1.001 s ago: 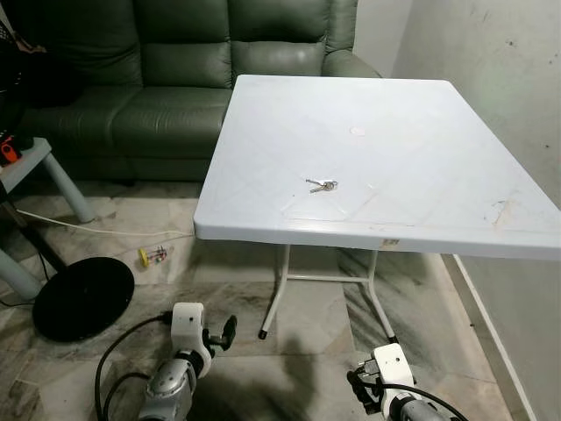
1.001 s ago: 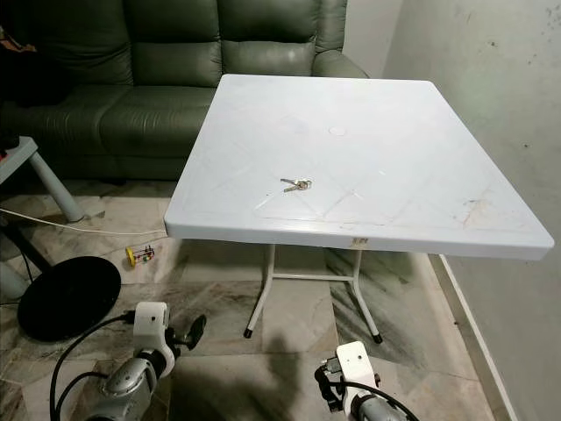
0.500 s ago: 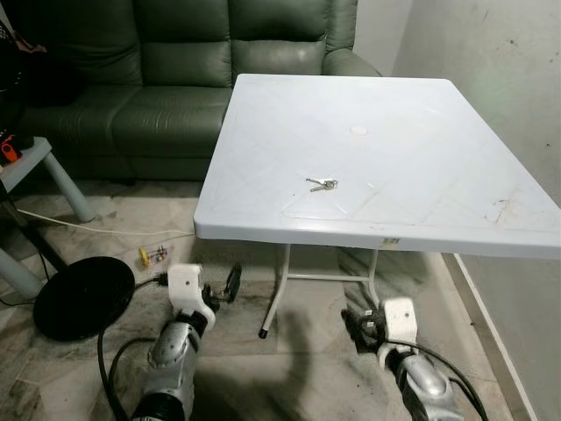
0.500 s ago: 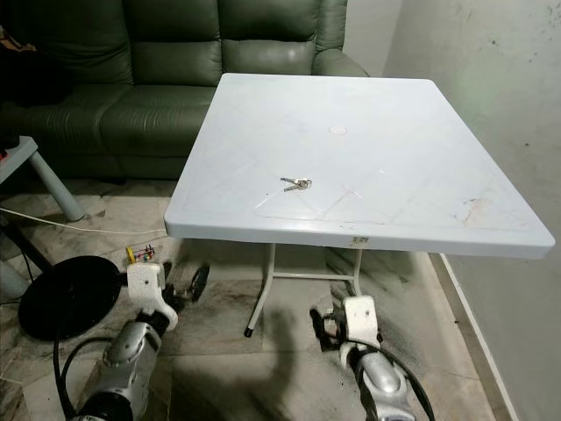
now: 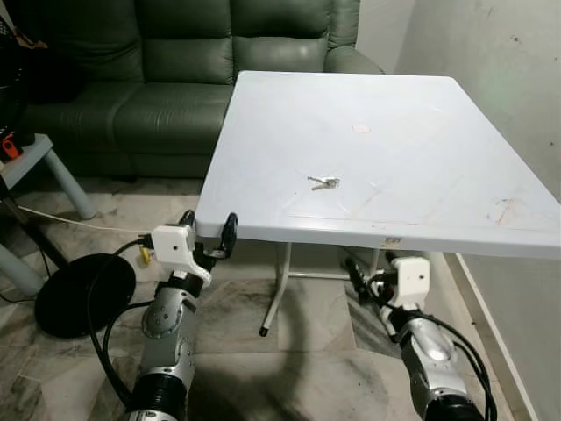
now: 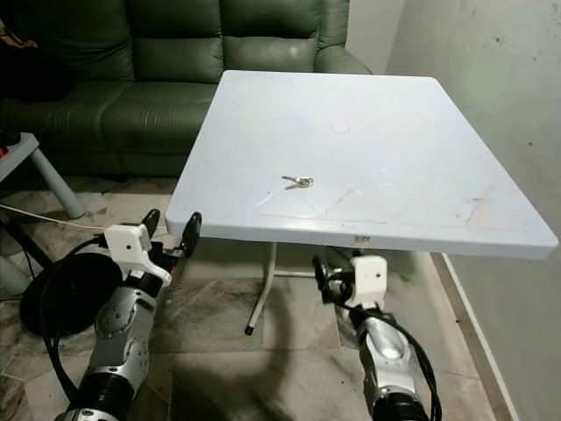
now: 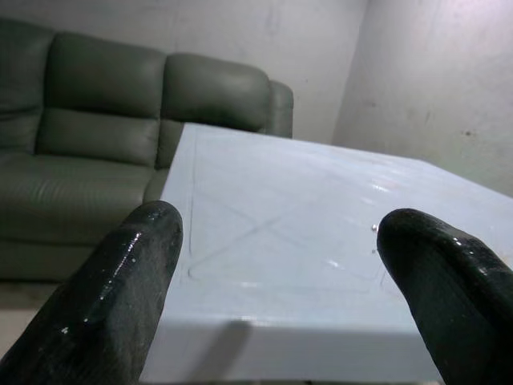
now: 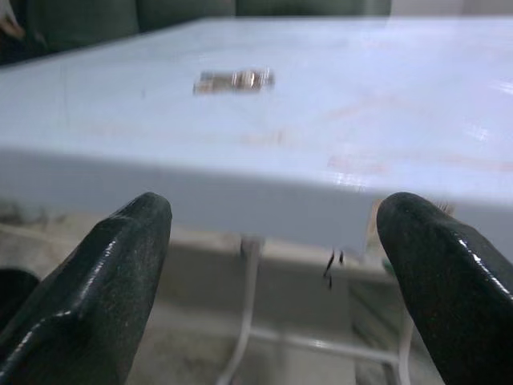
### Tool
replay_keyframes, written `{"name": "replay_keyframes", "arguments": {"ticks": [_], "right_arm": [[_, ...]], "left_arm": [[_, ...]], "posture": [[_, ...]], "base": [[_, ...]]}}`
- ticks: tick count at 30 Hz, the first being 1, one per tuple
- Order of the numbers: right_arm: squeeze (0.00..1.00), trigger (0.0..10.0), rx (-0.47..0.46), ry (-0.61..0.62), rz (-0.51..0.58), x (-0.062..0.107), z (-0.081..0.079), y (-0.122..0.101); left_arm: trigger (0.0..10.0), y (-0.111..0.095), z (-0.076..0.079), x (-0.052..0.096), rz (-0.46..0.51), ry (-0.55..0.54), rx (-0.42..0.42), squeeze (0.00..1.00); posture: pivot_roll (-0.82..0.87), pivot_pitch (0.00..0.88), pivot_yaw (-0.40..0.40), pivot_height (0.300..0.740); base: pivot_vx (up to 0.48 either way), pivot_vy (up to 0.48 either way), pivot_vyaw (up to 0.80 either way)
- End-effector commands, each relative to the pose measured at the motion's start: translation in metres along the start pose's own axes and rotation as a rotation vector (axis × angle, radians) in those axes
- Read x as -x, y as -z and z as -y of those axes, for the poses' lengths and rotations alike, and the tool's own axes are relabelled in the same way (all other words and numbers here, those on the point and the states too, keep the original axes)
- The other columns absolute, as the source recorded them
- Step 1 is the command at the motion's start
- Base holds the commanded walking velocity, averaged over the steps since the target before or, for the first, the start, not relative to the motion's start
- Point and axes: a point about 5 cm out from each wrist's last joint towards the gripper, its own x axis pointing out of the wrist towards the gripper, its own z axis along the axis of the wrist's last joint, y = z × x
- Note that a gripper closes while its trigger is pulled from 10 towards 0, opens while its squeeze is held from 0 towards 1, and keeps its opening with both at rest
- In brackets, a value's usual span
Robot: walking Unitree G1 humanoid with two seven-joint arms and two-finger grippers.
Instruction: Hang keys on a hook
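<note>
A small bunch of silver keys (image 5: 323, 183) lies flat on the white plastic table (image 5: 412, 123), a little in from its front edge. My left gripper (image 5: 209, 230) is raised at the table's front left corner, a little above the tabletop, open and empty. The left wrist view looks across the tabletop between its fingers (image 7: 120, 281). My right gripper (image 5: 361, 276) hangs just below the front edge, right of the keys, also open and empty. In the right wrist view the keys (image 8: 234, 80) lie ahead on the tabletop, above the two fingers (image 8: 104, 273).
A dark green leather sofa (image 5: 166, 79) stands behind the table on the left. A black round base (image 5: 83, 294) with a cable lies on the marble floor at left, near a small grey side table (image 5: 35, 162). A wall (image 5: 500, 61) runs close along the table's right side.
Both arms have risen from a little below table height to the table's front edge. The keys lie where they were.
</note>
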Motion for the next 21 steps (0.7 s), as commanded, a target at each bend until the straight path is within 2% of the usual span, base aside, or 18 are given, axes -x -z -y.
{"name": "replay_keyframes", "arguments": {"ticks": [1,3,4,8,15,21], "right_arm": [[1.0,10.0,-0.012,0.014,0.043,-0.003,0.002,-0.01],[1.0,10.0,-0.013,0.013,0.051,-0.004,0.002,-0.012],[0.0,10.0,-0.01,0.002,0.059,-0.005,0.001,-0.014],[0.0,10.0,0.0,-0.044,0.084,-0.006,-0.005,-0.024],[0.0,10.0,0.008,0.004,0.108,-0.008,0.0,-0.039],[0.0,10.0,-0.06,0.005,0.182,0.006,-0.006,-0.056]], "left_arm": [[10.0,-0.006,0.0,0.0,0.012,0.002,-0.006,0.0],[10.0,-0.008,0.0,0.0,0.014,0.0,-0.004,0.0],[10.0,-0.01,0.0,0.0,0.018,0.007,-0.001,0.0],[10.0,-0.019,-0.006,0.003,0.0,-0.017,0.005,0.0],[10.0,-0.032,-0.025,0.003,0.0,-0.155,0.038,0.0],[10.0,-0.043,-0.02,0.015,0.011,-0.189,0.075,0.0]], "posture": [[0.01,0.0,-0.022,0.736],[0.01,0.0,-0.022,0.736],[0.02,0.0,-0.026,0.736],[0.02,0.0,-0.027,0.736],[0.02,0.0,-0.027,0.736],[0.01,0.0,-0.022,0.736]], "base": [[0.0,0.0,0.0],[0.0,0.0,0.0],[0.0,0.0,0.0],[0.0,0.0,0.0],[0.0,0.0,0.0],[0.0,0.0,0.0]]}}
